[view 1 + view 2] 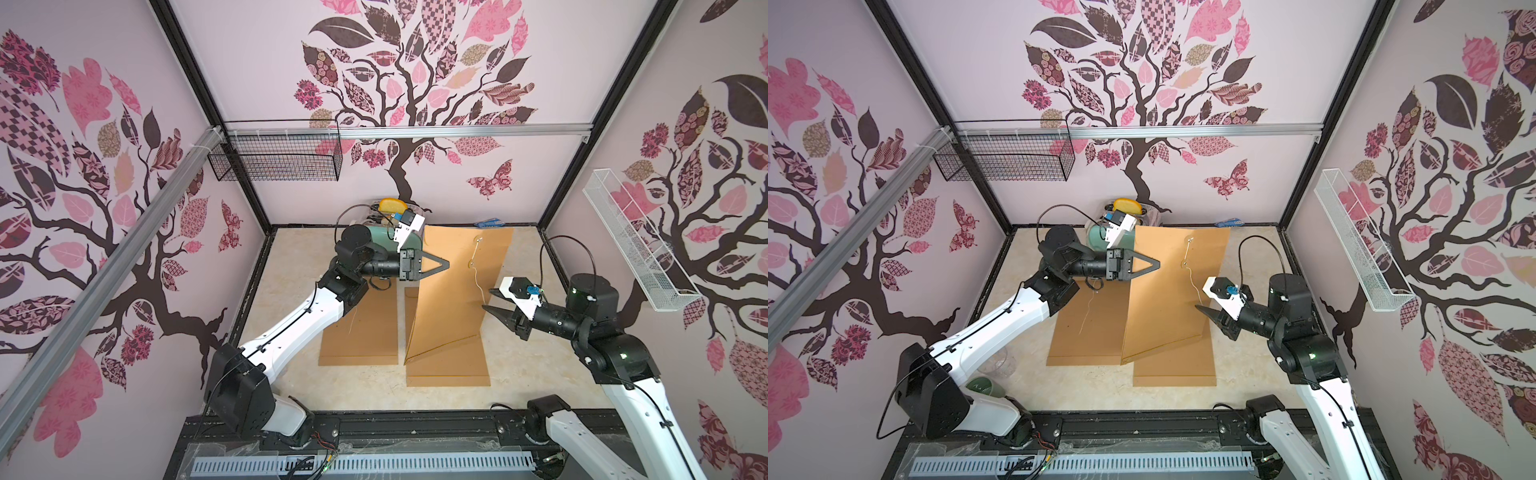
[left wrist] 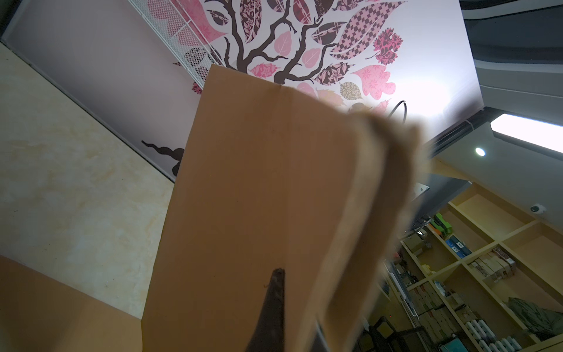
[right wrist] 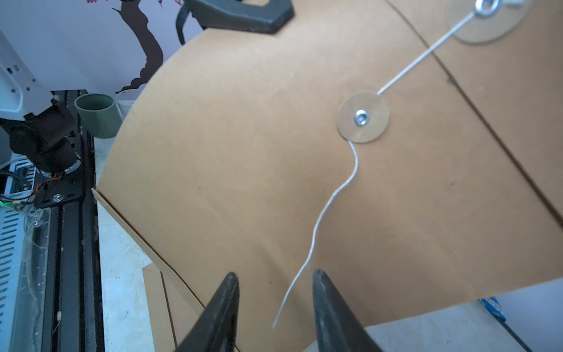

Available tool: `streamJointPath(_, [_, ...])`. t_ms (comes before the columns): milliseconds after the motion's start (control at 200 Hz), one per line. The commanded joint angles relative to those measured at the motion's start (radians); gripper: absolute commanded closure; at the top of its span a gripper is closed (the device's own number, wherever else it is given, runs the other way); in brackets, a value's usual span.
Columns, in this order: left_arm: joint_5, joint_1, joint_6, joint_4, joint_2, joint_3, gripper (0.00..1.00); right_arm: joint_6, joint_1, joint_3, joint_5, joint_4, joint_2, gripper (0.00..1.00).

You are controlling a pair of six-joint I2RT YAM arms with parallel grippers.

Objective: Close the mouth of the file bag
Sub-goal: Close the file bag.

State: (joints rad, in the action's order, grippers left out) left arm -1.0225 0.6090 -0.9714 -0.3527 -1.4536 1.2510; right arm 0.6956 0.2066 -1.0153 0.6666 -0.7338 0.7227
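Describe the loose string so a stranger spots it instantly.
Between the arms, find the brown file bag tilted up, not the flat one beside it. On it a white string runs across two tan discs, its loose end dangling between the open fingers of the right gripper.

Soft, even light fills both top views; the walls [image 1: 104,208] bow at the edges. In the left wrist view a light panel [image 2: 527,134] glares at 3 o'clock, beside the blurred edge of the file bag [image 2: 259,198].
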Motion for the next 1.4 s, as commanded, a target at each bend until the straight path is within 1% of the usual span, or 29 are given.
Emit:
streamJointPath(0, [-0.003, -0.004, 0.046, -0.013, -0.007, 0.019, 1.00, -0.034, 0.004, 0.008, -0.069, 0.051, -0.003, 0.41])
streamJointPath(25, [-0.007, -0.004, 0.049, -0.016, -0.007, 0.019, 1.00, -0.041, 0.005, 0.014, -0.076, 0.066, -0.006, 0.39])
streamJointPath(215, [-0.034, -0.003, 0.040, -0.051, 0.002, 0.015, 1.00, -0.075, 0.004, 0.044, -0.091, 0.166, -0.001, 0.29])
streamJointPath(295, [-0.031, -0.002, 0.062, -0.041, 0.017, 0.013, 1.00, -0.113, 0.004, 0.050, -0.098, 0.202, 0.017, 0.28])
streamJointPath(360, [-0.030, -0.003, 0.083, -0.030, 0.025, 0.013, 1.00, -0.148, 0.004, 0.063, -0.077, 0.242, 0.029, 0.28])
streamJointPath(445, [-0.036, 0.001, 0.084, -0.036, 0.022, 0.013, 1.00, -0.234, 0.004, 0.078, -0.072, 0.310, 0.039, 0.28])
streamJointPath(515, [-0.040, 0.005, 0.073, -0.058, 0.019, 0.011, 1.00, -0.275, 0.007, 0.093, -0.058, 0.355, 0.045, 0.28])
streamJointPath(575, [-0.039, 0.011, 0.057, -0.083, 0.021, 0.010, 1.00, -0.287, 0.014, 0.104, -0.079, 0.372, 0.050, 0.30])
streamJointPath(645, [-0.037, 0.017, 0.037, -0.106, 0.021, 0.013, 1.00, -0.313, 0.028, 0.130, -0.135, 0.413, 0.048, 0.33])
streamJointPath(795, [-0.032, 0.023, 0.024, -0.112, 0.022, 0.023, 1.00, -0.348, 0.088, 0.194, -0.179, 0.511, 0.032, 0.44])
streamJointPath(910, [-0.027, 0.027, 0.019, -0.113, 0.024, 0.025, 1.00, -0.381, 0.143, 0.217, -0.259, 0.556, 0.039, 0.45])
streamJointPath(940, [-0.027, 0.028, 0.019, -0.112, 0.024, 0.025, 1.00, -0.408, 0.147, 0.222, -0.270, 0.577, 0.041, 0.45])
streamJointPath(1040, [-0.027, 0.030, 0.016, -0.113, 0.024, 0.022, 1.00, -0.469, 0.146, 0.247, -0.266, 0.668, 0.038, 0.45])
streamJointPath(1130, [-0.029, 0.031, 0.011, -0.121, 0.025, 0.018, 1.00, -0.484, 0.146, 0.245, -0.279, 0.691, 0.050, 0.49])
streamJointPath(1190, [-0.031, 0.030, 0.008, -0.124, 0.029, 0.017, 1.00, -0.487, 0.146, 0.245, -0.291, 0.700, 0.059, 0.58])
streamJointPath(1260, [-0.031, 0.030, 0.005, -0.128, 0.032, 0.016, 1.00, -0.500, 0.146, 0.255, -0.311, 0.733, 0.064, 0.65])
streamJointPath(1325, [-0.029, 0.031, -0.004, -0.136, 0.032, 0.017, 1.00, -0.514, 0.146, 0.263, -0.309, 0.761, 0.072, 0.65])
streamJointPath(1395, [-0.029, 0.031, -0.009, -0.141, 0.029, 0.019, 1.00, -0.537, 0.146, 0.273, -0.264, 0.797, 0.075, 0.66])
